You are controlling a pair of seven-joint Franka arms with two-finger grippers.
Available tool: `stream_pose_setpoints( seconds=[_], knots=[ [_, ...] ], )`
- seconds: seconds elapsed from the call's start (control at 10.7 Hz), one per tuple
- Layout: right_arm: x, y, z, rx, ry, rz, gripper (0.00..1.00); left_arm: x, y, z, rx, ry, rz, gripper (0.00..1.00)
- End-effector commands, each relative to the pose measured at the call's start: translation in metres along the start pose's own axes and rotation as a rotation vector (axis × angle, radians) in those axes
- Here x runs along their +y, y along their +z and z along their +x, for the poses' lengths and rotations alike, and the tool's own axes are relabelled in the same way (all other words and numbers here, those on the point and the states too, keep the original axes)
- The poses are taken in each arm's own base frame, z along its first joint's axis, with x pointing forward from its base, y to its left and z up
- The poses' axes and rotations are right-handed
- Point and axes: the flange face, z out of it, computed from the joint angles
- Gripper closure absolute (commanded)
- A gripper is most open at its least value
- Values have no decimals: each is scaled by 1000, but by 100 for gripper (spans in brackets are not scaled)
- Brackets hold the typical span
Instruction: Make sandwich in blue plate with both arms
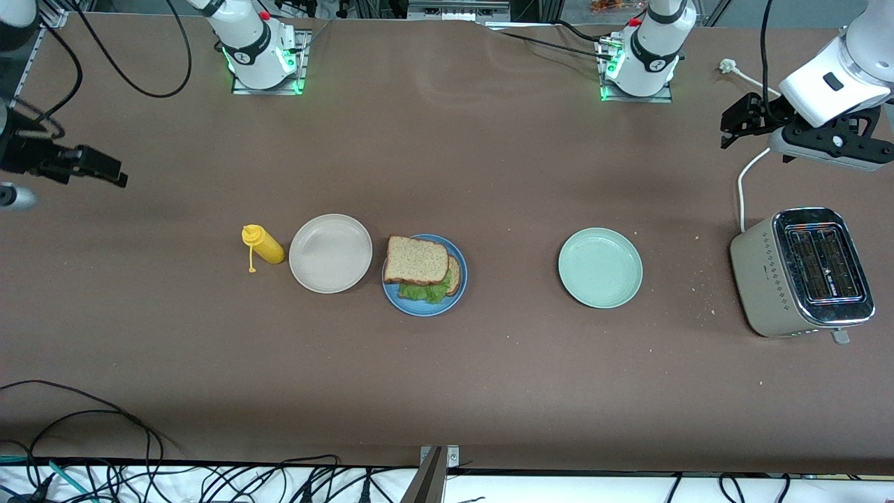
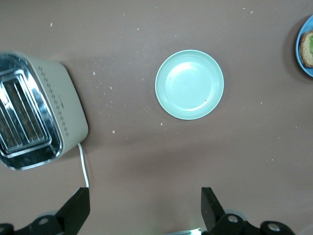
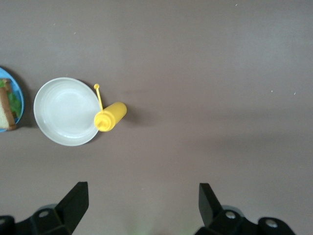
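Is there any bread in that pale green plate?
No, the pale green plate holds nothing; both bread slices sit on the blue plate.

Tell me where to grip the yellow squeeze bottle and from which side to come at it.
Grip the yellow squeeze bottle across its round body, coming down from above. It stands on the table close beside the beige plate, so set the fingers nearer to and farther from the front camera, not toward the plate. Avoid the narrow nozzle and dangling cap.

No readable text anywhere. The beige two-slot toaster with chrome top point(image 1: 801, 272) carries a small mark on its beige side, too small to read.
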Motion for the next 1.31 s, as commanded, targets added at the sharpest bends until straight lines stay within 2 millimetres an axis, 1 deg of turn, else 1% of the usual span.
stream_pose_setpoints(
  seconds=[0.0,0.19,0.47,0.56,0.66,0.94,1.22],
  knots=[
    [-10,-7,-25,46,-12,5,0,0,-5,-9,-14,-96,22,0],
    [-12,-9,-24,51,-29,0,0,-3,-5,-9,-15,-106,19,0],
    [-27,-14,-25,65,-67,-54,0,-5,-5,-6,-13,-108,18,0],
    [-26,-13,-24,62,-63,-48,0,-14,-4,4,-32,-121,13,0],
    [-24,-10,-22,51,-60,-47,0,-24,-9,16,-48,-134,8,0],
    [-27,-7,-20,43,-55,0,0,-19,-11,19,-52,-127,9,0],
    [-20,-7,-20,38,-43,5,0,-15,-14,21,-45,-121,7,0]
  ],
)
